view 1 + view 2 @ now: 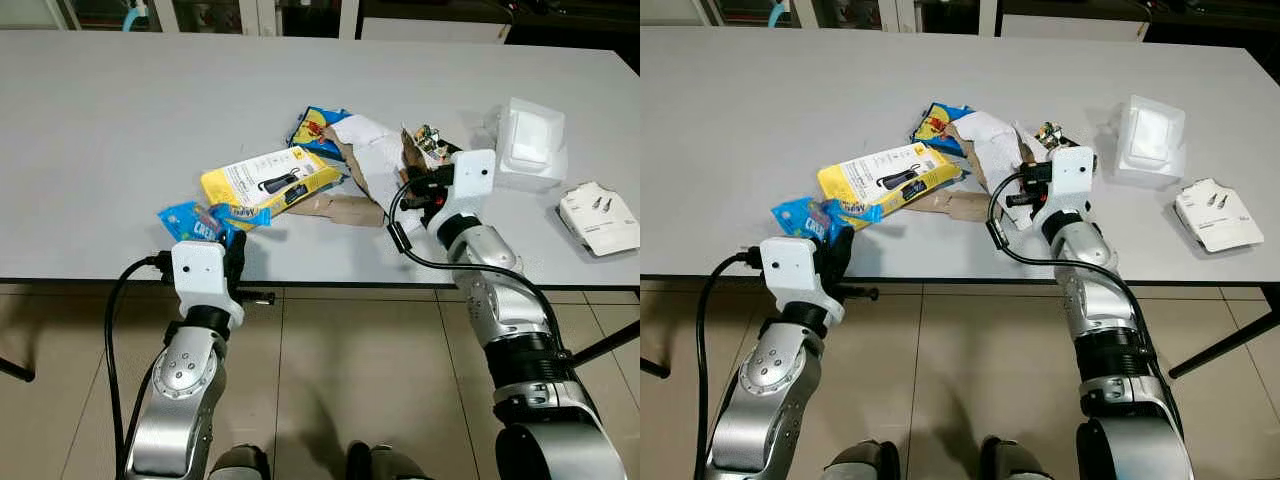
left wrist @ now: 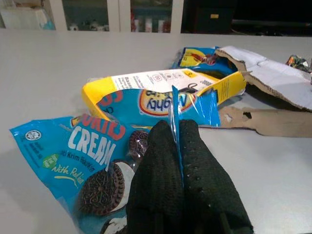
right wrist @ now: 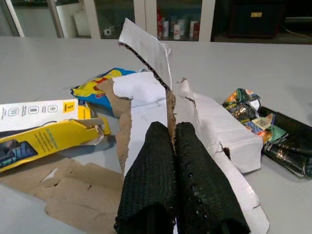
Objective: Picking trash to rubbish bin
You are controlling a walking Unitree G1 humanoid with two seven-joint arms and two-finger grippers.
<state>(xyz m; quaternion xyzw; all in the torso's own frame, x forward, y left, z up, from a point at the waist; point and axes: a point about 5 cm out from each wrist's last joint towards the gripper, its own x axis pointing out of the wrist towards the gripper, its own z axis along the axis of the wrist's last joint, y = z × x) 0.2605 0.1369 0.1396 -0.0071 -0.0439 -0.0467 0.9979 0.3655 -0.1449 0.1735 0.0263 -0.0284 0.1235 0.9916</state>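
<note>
The left gripper (image 2: 178, 141) is sitting at the lower left of the head view, right at the near edge of the wide grey tabletop (image 1: 120, 120), and its two black fingers (image 2: 156, 180) are pressing together on a thin edge of the crinkled blue plastic cookie wrapper (image 2: 83, 161). That wrapper is tilted and partly lifted near the tabletop's front edge, chocolate sandwich cookies printed on it.

Just beyond it, toward the middle of the frame, the yellow and white printed cardboard box (image 1: 268, 180) is lying flattened, partly overlapping a second blue wrapper.

Over on the right, the right gripper (image 3: 173, 146) is reaching into the centre of the pile, and its fingers (image 3: 197, 180) are closing tight on an upright torn flap of the torn white-faced brown corrugated cardboard (image 1: 372, 165). More brown card is spreading out beneath it on the tabletop.

A small crumpled dark foil wrapper (image 3: 263, 129) is resting just beside that cardboard. Behind it, a blue and yellow snack packet (image 1: 315, 125) is peeking out. Toward the right of the frame, a white square box (image 1: 530, 145) and a small white blister pack (image 1: 598, 215) are sitting apart from the pile.
</note>
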